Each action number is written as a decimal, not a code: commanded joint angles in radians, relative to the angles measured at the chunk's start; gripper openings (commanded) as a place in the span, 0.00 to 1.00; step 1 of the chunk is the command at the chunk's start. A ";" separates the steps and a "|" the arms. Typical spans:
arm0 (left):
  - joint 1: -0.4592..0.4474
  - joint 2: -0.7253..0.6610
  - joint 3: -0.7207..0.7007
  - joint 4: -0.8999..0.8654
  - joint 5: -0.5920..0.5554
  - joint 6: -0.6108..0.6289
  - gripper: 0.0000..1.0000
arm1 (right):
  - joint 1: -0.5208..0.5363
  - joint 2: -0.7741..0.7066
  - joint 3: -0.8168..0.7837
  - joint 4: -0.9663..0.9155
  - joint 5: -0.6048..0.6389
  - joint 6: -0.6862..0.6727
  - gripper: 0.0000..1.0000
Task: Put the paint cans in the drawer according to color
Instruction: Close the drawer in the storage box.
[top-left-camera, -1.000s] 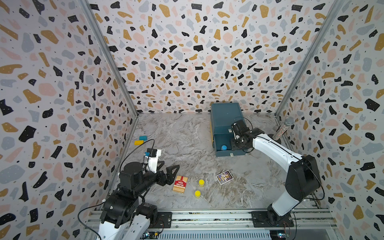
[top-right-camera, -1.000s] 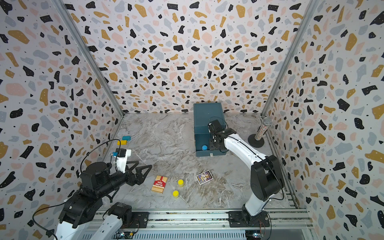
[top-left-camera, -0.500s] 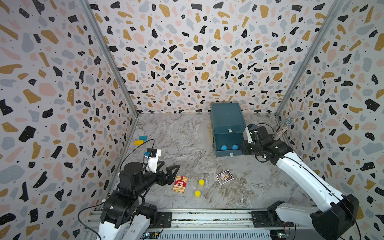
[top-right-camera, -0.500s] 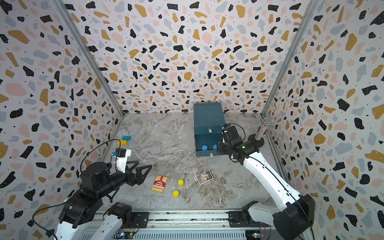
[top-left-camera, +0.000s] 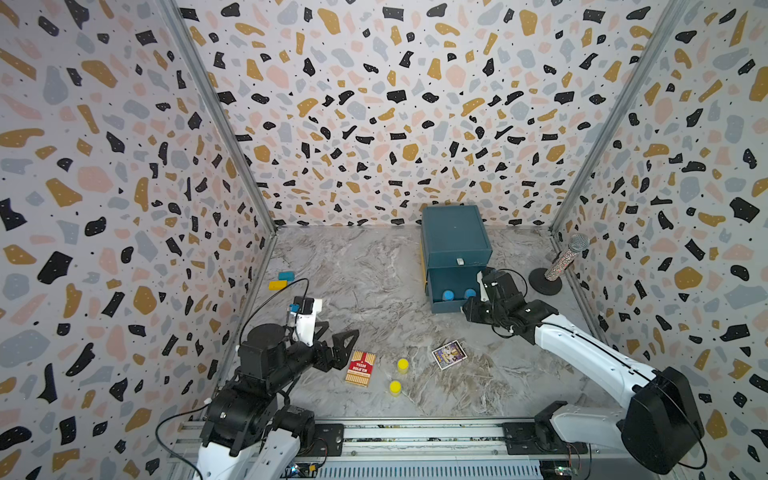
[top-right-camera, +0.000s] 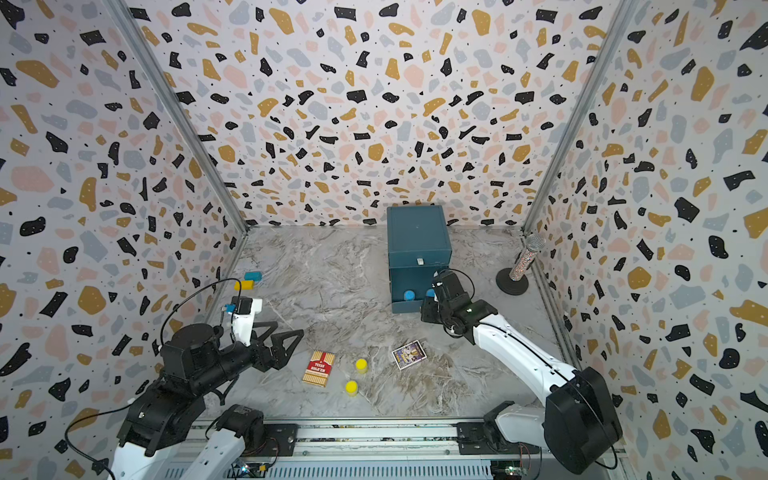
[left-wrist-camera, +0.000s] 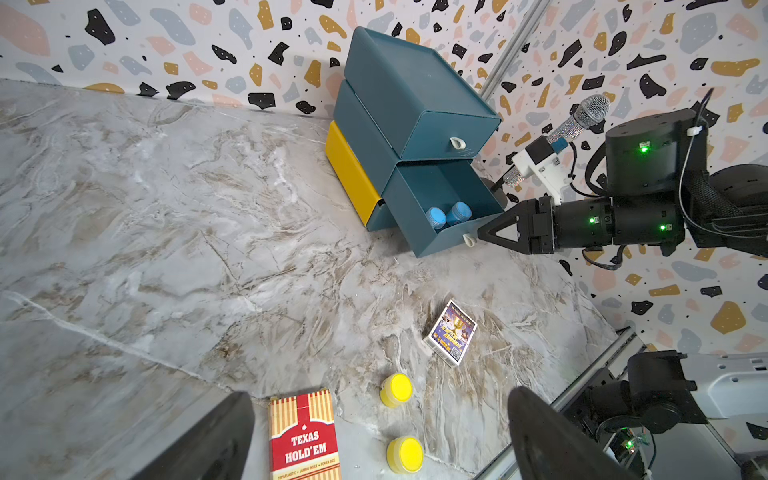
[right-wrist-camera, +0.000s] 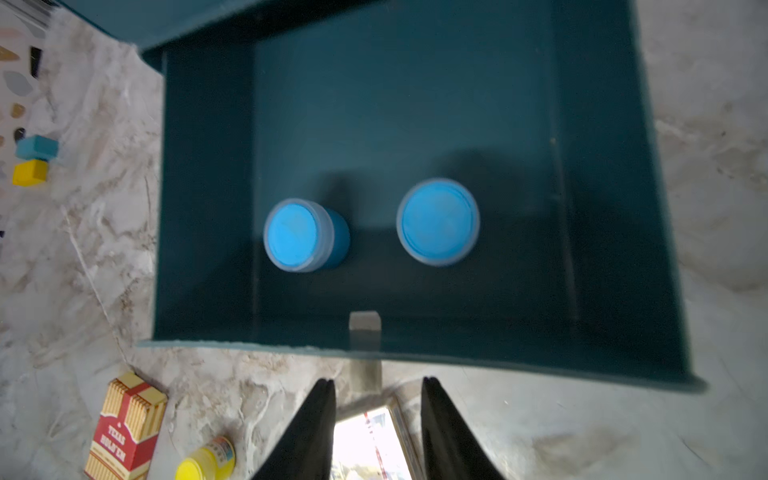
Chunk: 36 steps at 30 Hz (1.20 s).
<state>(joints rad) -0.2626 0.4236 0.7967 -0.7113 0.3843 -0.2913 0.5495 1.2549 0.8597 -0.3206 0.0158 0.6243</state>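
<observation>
The dark teal drawer chest stands at the back right. The drawer below its top one is pulled out, and two light blue paint cans sit inside it. My right gripper hovers just in front of that drawer's pale pull tab. Its jaws stand partly open with nothing between them. Two yellow paint cans stand on the floor near the front. My left gripper is wide open above and left of them, holding nothing.
A red Texas Hold'em card box lies beside the yellow cans, and a second card deck lies to their right. A glittery microphone on a round stand is by the right wall. Blue and yellow blocks lie at the left wall.
My right gripper has pulled back out of the open drawer to just in front of it, its jaws narrower. A second blue can now shows in the drawer. The left arm has not moved.
</observation>
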 joint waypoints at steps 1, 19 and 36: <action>0.008 -0.002 0.017 0.029 0.016 0.010 0.98 | 0.010 -0.012 -0.027 0.159 0.077 0.006 0.39; 0.010 -0.001 0.016 0.031 0.020 0.009 0.98 | 0.009 0.224 0.026 0.554 0.204 -0.069 0.39; 0.014 0.001 0.016 0.031 0.021 0.010 0.98 | 0.002 0.344 0.018 0.756 0.234 -0.025 0.44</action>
<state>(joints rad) -0.2562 0.4236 0.7967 -0.7113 0.3878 -0.2913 0.5564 1.6020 0.8593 0.3817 0.2371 0.5846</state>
